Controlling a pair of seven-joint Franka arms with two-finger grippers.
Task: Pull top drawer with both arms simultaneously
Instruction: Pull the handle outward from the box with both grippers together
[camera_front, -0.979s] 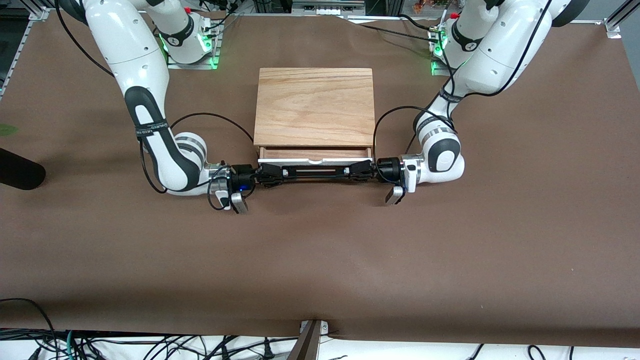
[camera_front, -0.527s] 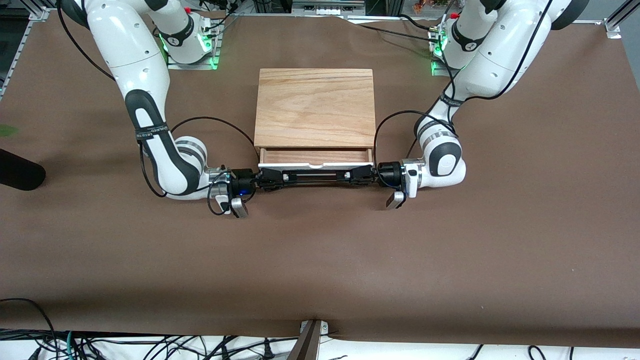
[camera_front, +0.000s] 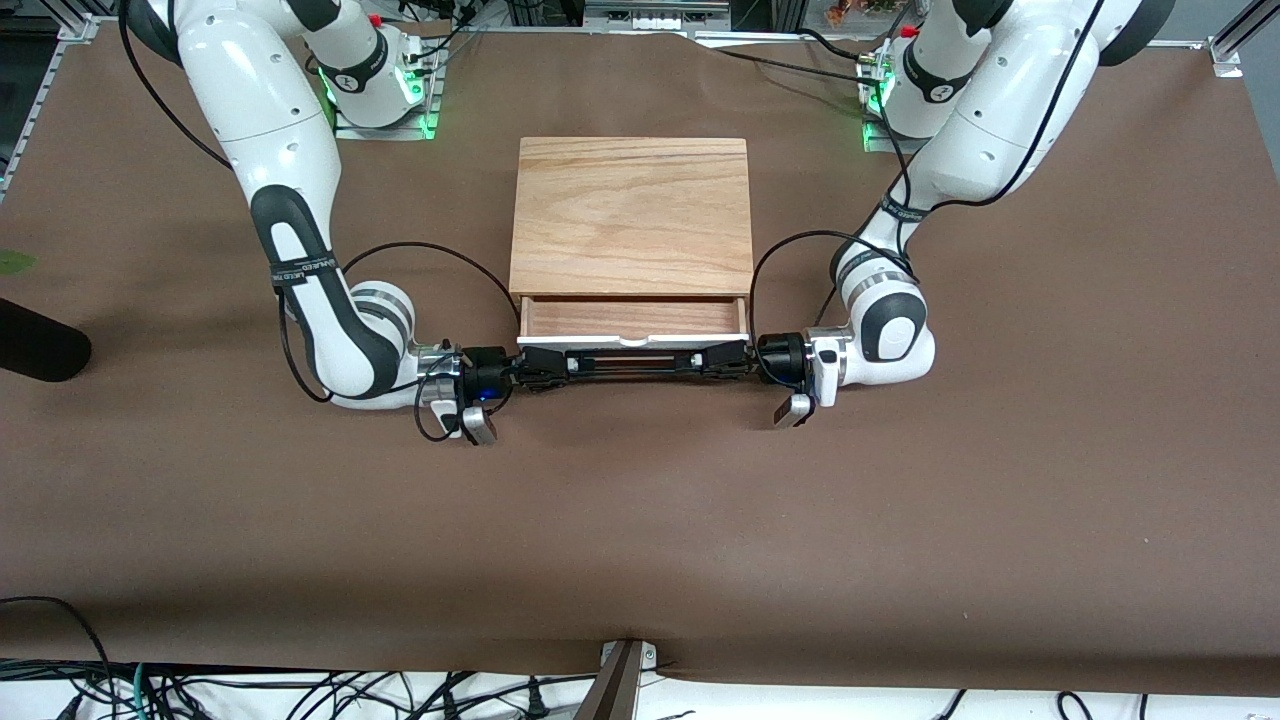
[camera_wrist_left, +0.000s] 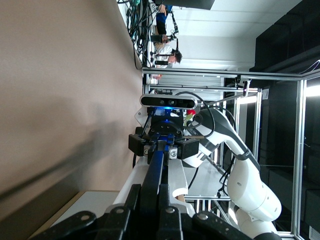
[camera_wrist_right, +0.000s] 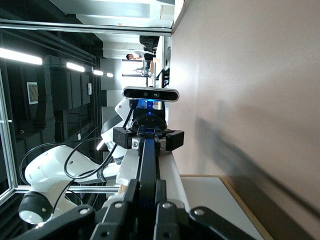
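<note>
**Both grippers closed on one handle, drawer partly out**

Two grippers are seen clamped on the long black bar handle (camera_front: 633, 362) of the top drawer (camera_front: 632, 320), one at each end. Toward the right arm's end of the table, the right arm (camera_front: 300, 240) is bent low over the brown table (camera_front: 640, 520), and the right gripper (camera_front: 540, 364) is closed around that end of the handle, its fingers pinched tight on the bar (the same grip is shown close up in the right wrist view, where the handle (camera_wrist_right: 148, 170) runs straight away between the fingers (camera_wrist_right: 116, 209)). At the middle, the drawer is drawn partly out of the light-oak cabinet (camera_front: 631, 214), toward the front camera, with its reddish-brown interior exposed and its white front panel (camera_front: 632, 342) just beside the handle. Toward the left arm's end, the left gripper (camera_front: 722, 361) is likewise closed on the bar, and the left arm (camera_front: 960, 140) is folded down beside the cabinet. In the left wrist view the handle (camera_wrist_left: 154, 172) is seen gripped between the fingers (camera_wrist_left: 118, 212), with the right gripper (camera_wrist_left: 162, 144) at its other end.
</note>
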